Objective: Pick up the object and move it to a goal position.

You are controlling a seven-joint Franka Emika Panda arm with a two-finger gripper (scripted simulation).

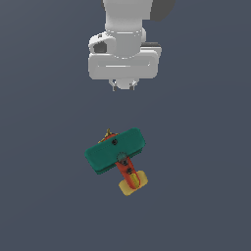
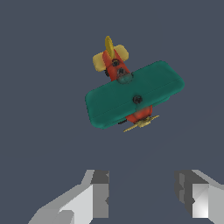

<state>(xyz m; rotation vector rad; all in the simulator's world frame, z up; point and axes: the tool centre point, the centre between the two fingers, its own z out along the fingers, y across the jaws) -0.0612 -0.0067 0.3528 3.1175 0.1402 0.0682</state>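
The object is a small toy biplane (image 1: 117, 154) with teal-green wings, a red-orange body, a yellow tail and a yellow propeller. It lies on the dark grey floor near the middle of the exterior view. My gripper (image 1: 123, 87) hangs above and behind it, well apart from it. In the wrist view the biplane (image 2: 133, 94) lies ahead of the two grey fingers (image 2: 98, 194), which stand wide apart with nothing between them. The gripper (image 2: 142, 192) is open. No goal marker shows in either view.
The plain dark grey floor (image 1: 44, 196) runs all around the biplane. The white arm body (image 1: 123, 44) fills the top middle of the exterior view.
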